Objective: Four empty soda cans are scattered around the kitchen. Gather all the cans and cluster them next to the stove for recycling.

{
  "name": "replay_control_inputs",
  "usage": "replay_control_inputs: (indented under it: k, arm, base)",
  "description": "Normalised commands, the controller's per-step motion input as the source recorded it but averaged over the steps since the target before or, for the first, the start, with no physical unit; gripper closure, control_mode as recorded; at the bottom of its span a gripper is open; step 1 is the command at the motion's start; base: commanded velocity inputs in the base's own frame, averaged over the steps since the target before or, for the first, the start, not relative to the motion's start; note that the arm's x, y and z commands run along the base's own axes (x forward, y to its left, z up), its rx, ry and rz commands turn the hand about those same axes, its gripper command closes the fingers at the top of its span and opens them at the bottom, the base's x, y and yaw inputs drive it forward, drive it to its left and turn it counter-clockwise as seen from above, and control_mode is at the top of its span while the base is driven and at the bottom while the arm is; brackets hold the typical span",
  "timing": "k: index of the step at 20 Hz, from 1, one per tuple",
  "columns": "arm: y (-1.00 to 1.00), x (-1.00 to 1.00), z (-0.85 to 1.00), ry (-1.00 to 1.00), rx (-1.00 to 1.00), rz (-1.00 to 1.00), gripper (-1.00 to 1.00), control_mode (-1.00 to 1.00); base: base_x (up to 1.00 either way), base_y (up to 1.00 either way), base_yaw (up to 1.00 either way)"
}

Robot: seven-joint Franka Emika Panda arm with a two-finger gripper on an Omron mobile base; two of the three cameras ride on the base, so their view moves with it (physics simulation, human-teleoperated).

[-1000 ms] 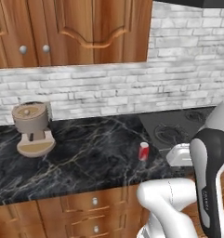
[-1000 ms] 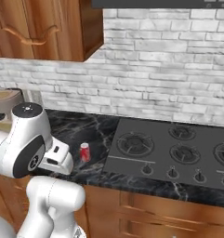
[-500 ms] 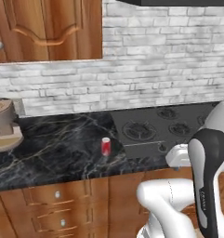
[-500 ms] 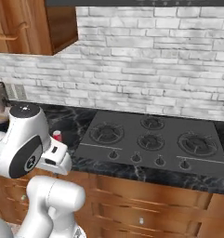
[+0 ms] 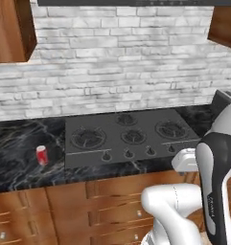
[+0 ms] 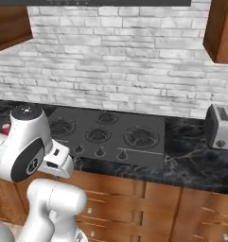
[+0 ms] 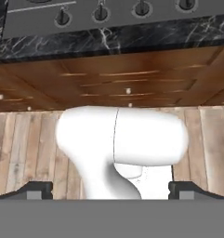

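One soda can (image 5: pixel 41 154), red with a silvery top, stands upright on the black marble counter (image 5: pixel 21 143), a short way left of the stove (image 5: pixel 129 136). A sliver of the same can (image 6: pixel 5 128) peeks out beside the arm's shoulder in the right base view. The stove (image 6: pixel 110 134) is a flat black cooktop with round burner grates. My gripper (image 7: pixel 111 190) is open, its two dark fingertips (image 7: pixel 36 189) wide apart with nothing held. It hangs low in front of the counter, facing the stove knobs (image 7: pixel 100 13), the wood cabinet fronts and the plank floor.
A silver toaster (image 6: pixel 221 126) sits on the counter right of the stove. Brown wall cabinets (image 5: pixel 11 28) hang at the upper left and upper right (image 6: pixel 219 28). Drawers (image 6: pixel 134 208) run below the counter edge. White-grey brick backs the counter.
The whole picture has shifted: the base has driven right along the counter. The beige coffee machine has left the view, the stove is now central and the toaster has come in. The can stays put.
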Motion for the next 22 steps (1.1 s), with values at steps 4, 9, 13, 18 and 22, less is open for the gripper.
replay_control_inputs:
  k: [4,9,13,18,22]
  arm:
    - [0.0,0.0,0.0,0.0,0.0,0.0,-1.0,1.0]
    - [0.0,0.0,0.0,0.0,0.0,0.0,-1.0,1.0]
    - [0.0,0.0,0.0,0.0,0.0,0.0,-1.0,1.0]
    - [0.0,0.0,0.0,0.0,0.0,0.0,-1.0,1.0]
    - [0.0,0.0,0.0,0.0,0.0,0.0,-1.0,1.0]
  base:
    - [-0.15,-0.99,-0.04]
    - [-0.03,-0.89,-0.17]
    - [-0.18,-0.75,-0.23]
    - [-0.15,-0.71,-0.3]
    - [-0.2,-0.84,-0.3]
